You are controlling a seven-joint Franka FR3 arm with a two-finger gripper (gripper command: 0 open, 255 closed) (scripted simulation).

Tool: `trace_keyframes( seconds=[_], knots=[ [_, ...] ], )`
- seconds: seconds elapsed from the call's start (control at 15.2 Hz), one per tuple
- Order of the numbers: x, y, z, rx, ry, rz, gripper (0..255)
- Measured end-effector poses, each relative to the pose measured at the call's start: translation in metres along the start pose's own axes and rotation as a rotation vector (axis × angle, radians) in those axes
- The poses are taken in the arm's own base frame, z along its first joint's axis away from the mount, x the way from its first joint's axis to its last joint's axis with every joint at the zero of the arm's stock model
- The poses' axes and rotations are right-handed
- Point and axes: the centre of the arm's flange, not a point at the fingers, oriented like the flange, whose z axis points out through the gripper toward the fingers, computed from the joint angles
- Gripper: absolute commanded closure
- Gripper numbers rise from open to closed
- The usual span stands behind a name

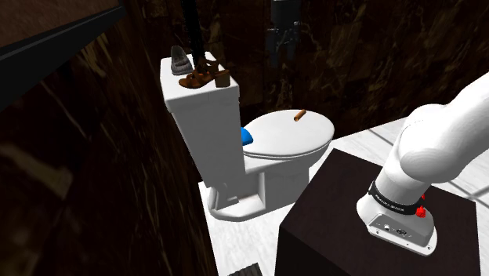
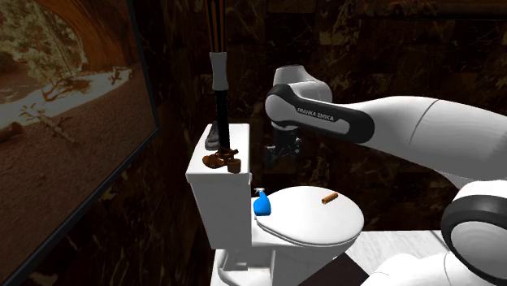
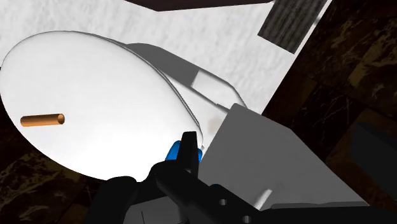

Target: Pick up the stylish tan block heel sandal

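While the tan-brown, strappy block-heel sandal (image 1: 202, 76) lies untouched on top of the white toilet tank (image 1: 205, 118), the step in hand is judged to be the approach. No grasp is under way.

- Task item: the sandal rests on the tank's lid, toward its front edge. The block heel points to the end of the tank nearer the end effector.
- Neighbour: a grey low shoe (image 1: 179, 59) is also on the tank, just beside the sandal and nearer the tank's back edge.
- Backdrop: a dark upright pole-like thing (image 2: 219, 97) rises behind the sandal over the tank. What it is cannot be told.
- Tool: the all-black two-finger end effector (image 2: 283, 150) hangs off the end of the tank, about level with its top and apart from the sandal. In the wrist view its fingers look pressed together with nothing between them.
- Below the tank: a small blue spray bottle (image 2: 262, 203) sits against the tank's front, on the closed white toilet lid (image 1: 282, 137). A short orange-brown cylinder (image 3: 42, 119) lies on the same lid, farther from the tank.

Next move, as a judgement: the fingers must part and the end effector must cross over the tank's top. It should then descend astride a narrow part of the sandal, keeping clear of the grey shoe and the upright thing.
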Motion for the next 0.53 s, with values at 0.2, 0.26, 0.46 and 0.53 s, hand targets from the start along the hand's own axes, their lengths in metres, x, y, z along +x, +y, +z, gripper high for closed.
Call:
trace_keyframes(
  seconds=[0.2,0.26,0.46,0.53],
  knots=[
    [0.034,-0.018,-0.002,0.011,0.016,-0.01,0],
    [0.047,-0.023,-0.004,0.014,0.021,-0.014,0],
    [0.076,-0.042,-0.011,0.025,0.037,-0.024,0],
    [0.089,-0.049,-0.014,0.029,0.043,-0.028,0]
  ],
)
